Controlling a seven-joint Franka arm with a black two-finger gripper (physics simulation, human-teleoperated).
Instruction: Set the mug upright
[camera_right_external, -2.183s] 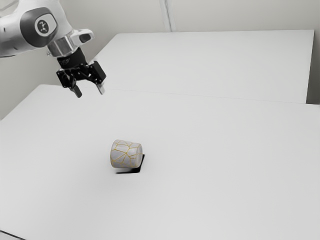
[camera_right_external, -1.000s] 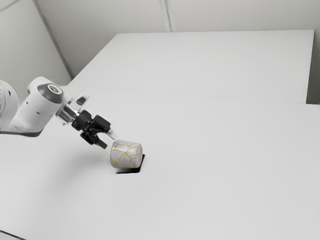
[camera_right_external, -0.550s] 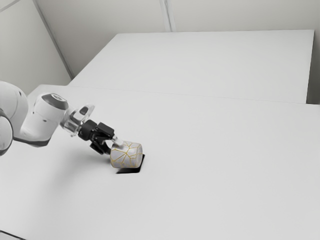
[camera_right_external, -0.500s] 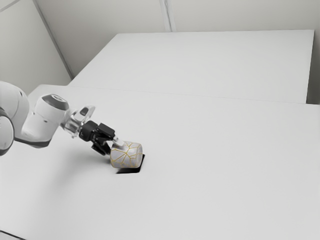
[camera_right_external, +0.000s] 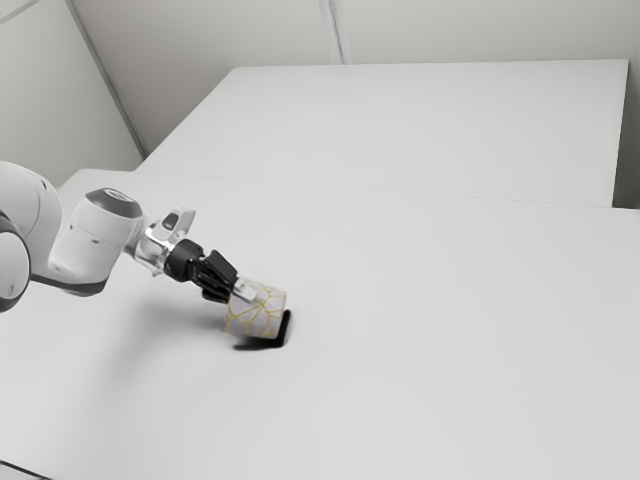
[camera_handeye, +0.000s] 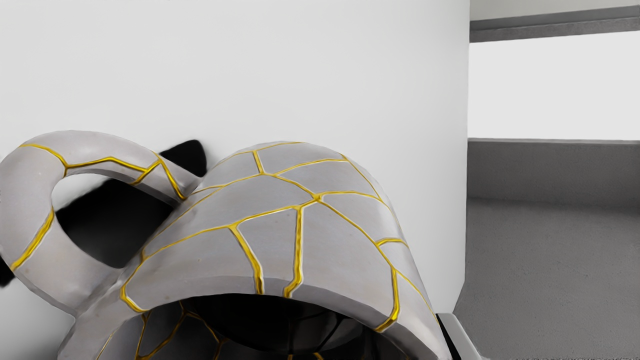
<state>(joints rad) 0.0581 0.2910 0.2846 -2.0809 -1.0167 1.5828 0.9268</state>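
Note:
The white mug with gold crack lines (camera_right_external: 257, 312) lies on its side, slightly tilted, its base toward the exterior view's right. My gripper (camera_right_external: 240, 294) is at its mouth end, shut on it. In the wrist view the mug (camera_handeye: 300, 225) has its open mouth toward my hand and its handle (camera_handeye: 25, 200) out to one side. One of my gripper's fingers (camera_handeye: 457, 337) lies along the mug's outer wall, opposite the handle; the other finger is hidden.
The mug stands over a dark shadow on the white table (camera_right_external: 420, 350). Beyond it rises another large white surface (camera_right_external: 420, 130). In the wrist view the table edge (camera_handeye: 467, 200) runs past the mug, with grey floor beyond.
My hand came down from above to the mug's mouth end. Since half a second ago, the fingers have drawn together and the mug has tilted and shifted slightly toward the exterior view's right.

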